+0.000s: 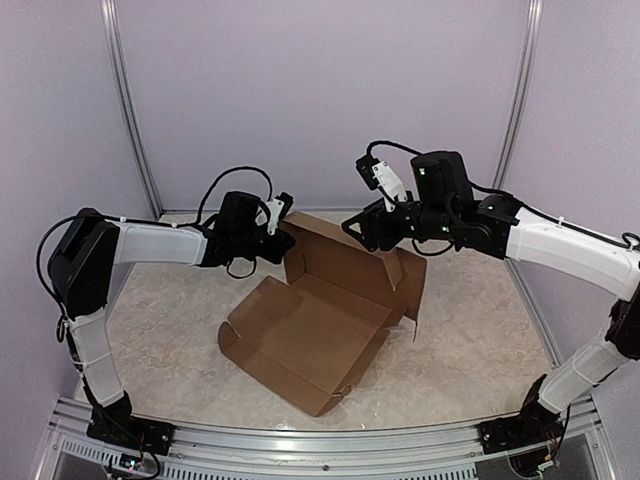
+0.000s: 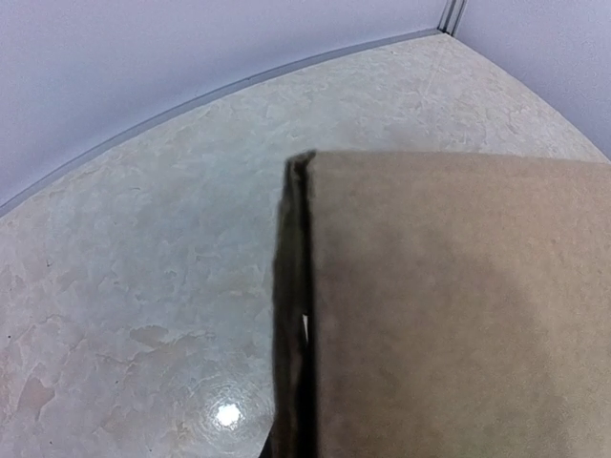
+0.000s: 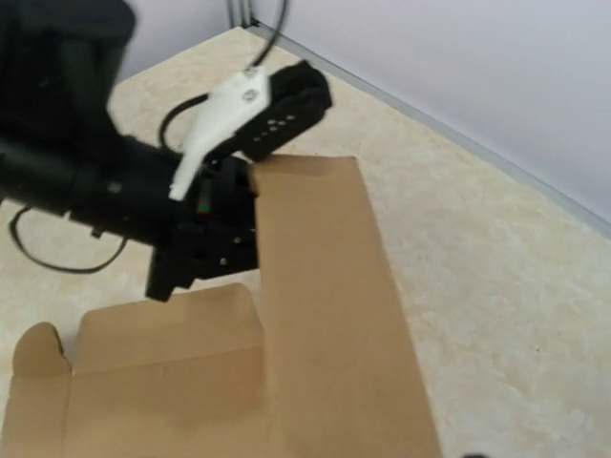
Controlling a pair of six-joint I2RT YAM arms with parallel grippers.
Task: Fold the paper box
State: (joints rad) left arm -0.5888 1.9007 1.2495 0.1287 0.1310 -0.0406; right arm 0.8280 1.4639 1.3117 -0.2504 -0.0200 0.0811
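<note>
**Rear panel raised, side walls yet to fold**

The box (image 1: 300, 340) lies at the middle of the table (image 1: 470, 330), half formed. Its wide base is flat and runs toward 7 o'clock, and short flaps are lifted along its near edges. The rear panel (image 1: 335, 255) stands tilted up at the 12 o'clock side.

The left claw (image 1: 283, 210) is at about 11 o'clock of the box. It is closed tight on the top left corner of that panel; the right wrist view shows its fingers pinching the cardboard edge, and the left wrist view is partly filled by the sheet. The right claw (image 1: 358, 228) hangs at about 1 o'clock, just over the middle of the panel's top edge. It is more than half open; I cannot tell from these views whether it touches the cardboard.

The step in hand looks like raising and holding the rear panel so the walls can be set. Much of the fold appears to remain, as no side wall is locked.

The next move probably calls for the right claw to take the panel's free end or a side flap and turn it inward along its crease while the left claw steadies the corner. Pulling unevenly could skew or drag the light sheet.
</note>
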